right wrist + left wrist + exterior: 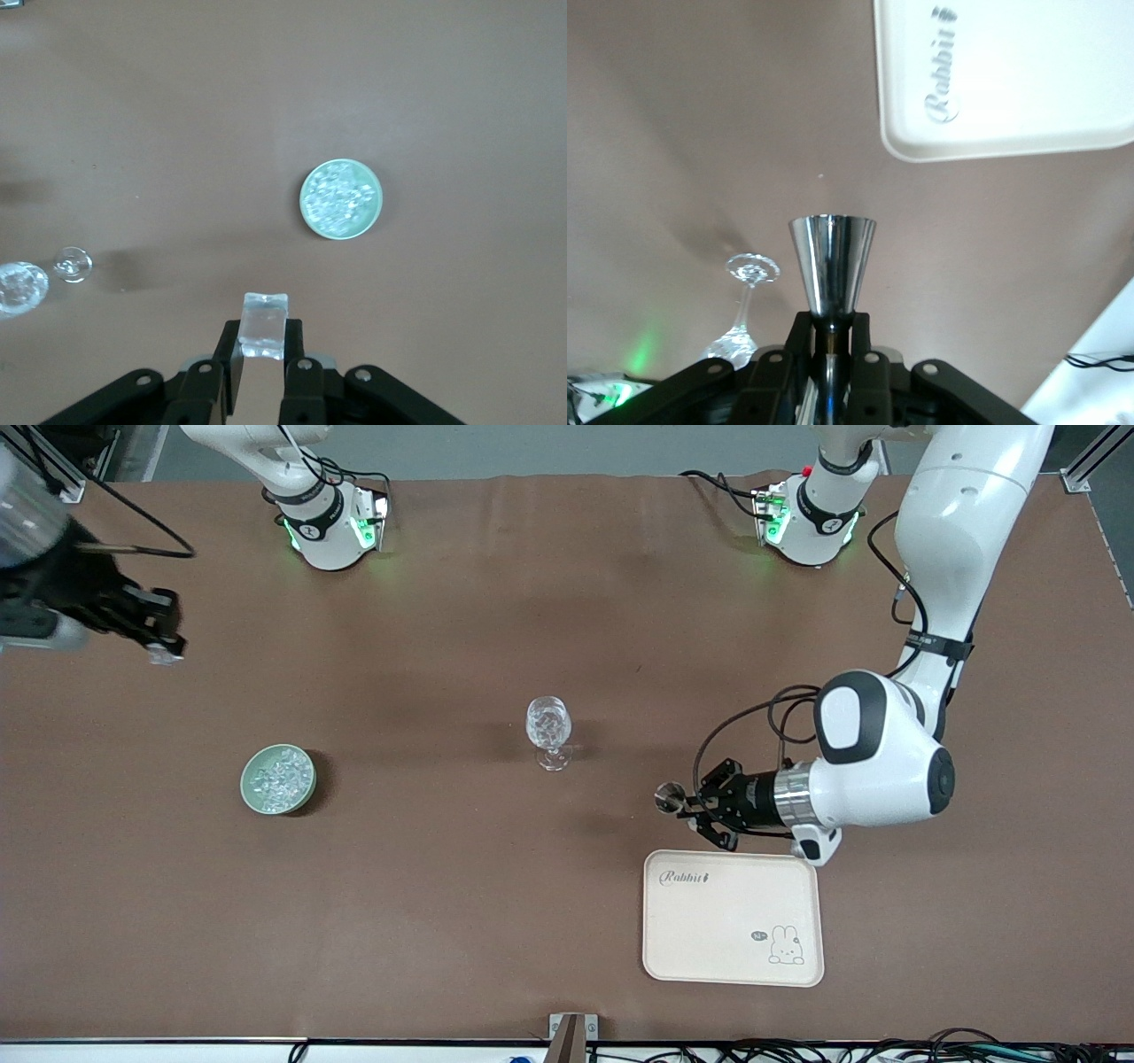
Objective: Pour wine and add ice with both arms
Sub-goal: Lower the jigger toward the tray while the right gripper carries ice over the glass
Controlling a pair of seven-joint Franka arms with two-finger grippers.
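- My right gripper (164,651) hangs high over the right arm's end of the table, its fingers closed on one clear ice cube (264,324).
- The rest of the ice (280,777) lies heaped in a pale green bowl (250,790), which sits at about eight o'clock from the wine glass (548,726), well apart from it.
- The glass stands upright near the table's middle, with glassy chunks showing inside it.
- My left gripper (690,809) is tilted downward and well above the table, at about four o'clock from the glass, its fingers clamped on the narrow waist of a polished steel jigger (831,264).
- The jigger lies on its side, its mouth pointing toward the right arm's end of the table.
- A cream tray (709,957) printed with a rabbit and the word "Rabbit" lies just beside the left gripper, nearer the front camera.
- Bare brown tabletop (443,886) lies between each gripper and the glass.
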